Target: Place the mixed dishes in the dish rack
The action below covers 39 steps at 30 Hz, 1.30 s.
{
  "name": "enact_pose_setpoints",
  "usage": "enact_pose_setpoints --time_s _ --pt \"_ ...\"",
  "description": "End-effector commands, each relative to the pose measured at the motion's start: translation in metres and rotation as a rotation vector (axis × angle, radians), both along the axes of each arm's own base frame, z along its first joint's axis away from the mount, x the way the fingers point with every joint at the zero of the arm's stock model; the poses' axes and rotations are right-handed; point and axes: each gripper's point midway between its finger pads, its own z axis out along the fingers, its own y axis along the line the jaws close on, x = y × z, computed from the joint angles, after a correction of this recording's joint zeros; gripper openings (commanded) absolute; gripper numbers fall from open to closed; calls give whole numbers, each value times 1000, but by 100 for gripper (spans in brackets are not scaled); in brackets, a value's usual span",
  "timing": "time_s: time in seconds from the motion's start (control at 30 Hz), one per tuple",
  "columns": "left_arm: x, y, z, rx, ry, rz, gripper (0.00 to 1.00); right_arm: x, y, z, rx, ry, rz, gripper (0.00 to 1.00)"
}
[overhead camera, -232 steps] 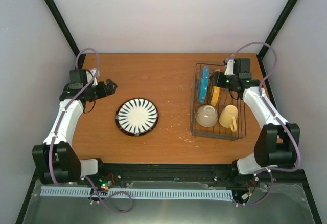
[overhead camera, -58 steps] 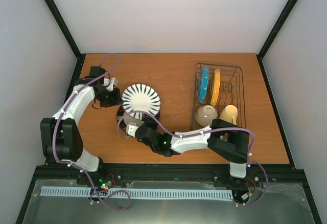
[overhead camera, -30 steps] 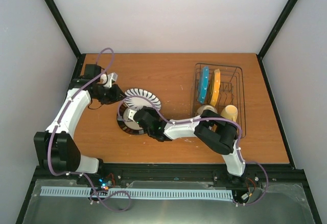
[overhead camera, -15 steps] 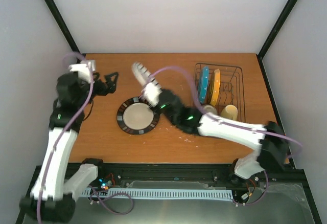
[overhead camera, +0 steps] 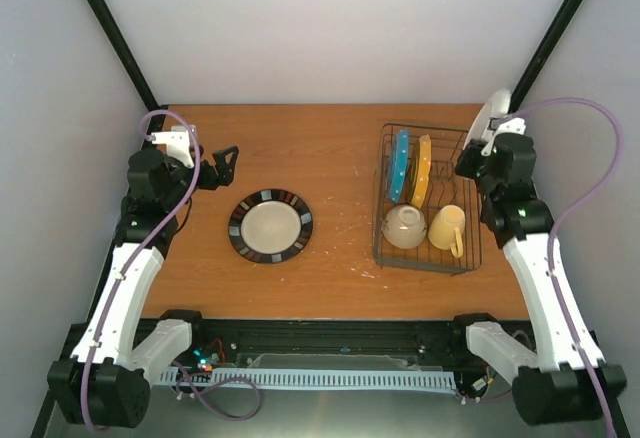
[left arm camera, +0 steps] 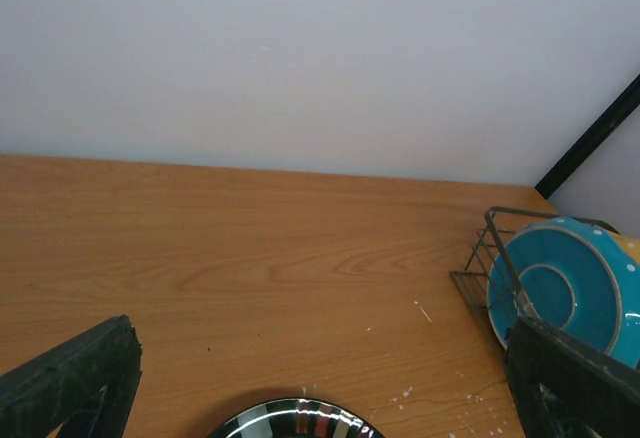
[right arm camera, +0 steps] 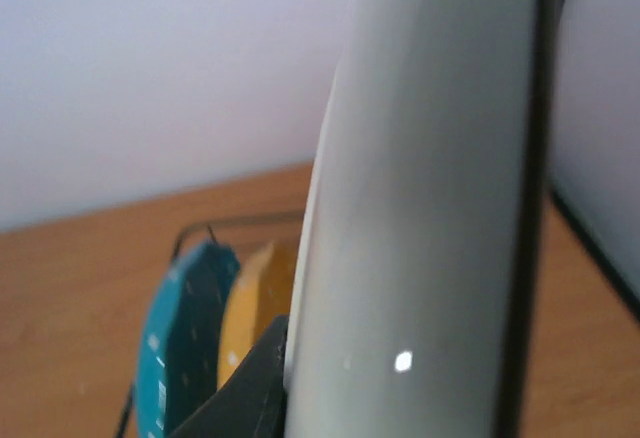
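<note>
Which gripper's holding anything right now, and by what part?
The right gripper pinches the white round plate by its rim; the left gripper is open, empty.

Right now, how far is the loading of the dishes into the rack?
Done: the teal plate and orange-yellow plate stand in the dish rack, bowl and yellow mug in its near part. In hand: the right gripper holds a white plate on edge at the rack's far right corner. To do: a dark-rimmed plate lies flat on the table, the open left gripper empty beside it.
</note>
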Motion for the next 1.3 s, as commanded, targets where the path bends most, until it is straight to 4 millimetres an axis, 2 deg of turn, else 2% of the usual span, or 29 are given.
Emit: enact_pose_setpoints --time_s 0.0,0.13,0.43,0.53,0.7,0.8,0.9,1.27 --pt "-4 -5 31 15 -80 -39 100 14 26 -72 161 231 215 3" --pt "-3 -2 27 28 -72 -22 100 29 23 -96 211 274 250 3" --pt "-1 1 21 43 -64 -5 100 50 25 -110 240 308 279 3" --pt "2 1 20 49 -60 -7 100 51 20 -97 228 268 256 3" --pt "6 -1 21 43 -59 -22 100 40 10 -37 161 120 217 3" --pt "7 -3 20 35 -56 -30 100 37 11 -17 141 89 227 3" --pt "6 -4 19 32 -54 -33 100 38 15 -16 146 98 254 3" --pt "4 -1 19 49 -53 -19 100 53 24 -51 162 180 310 3"
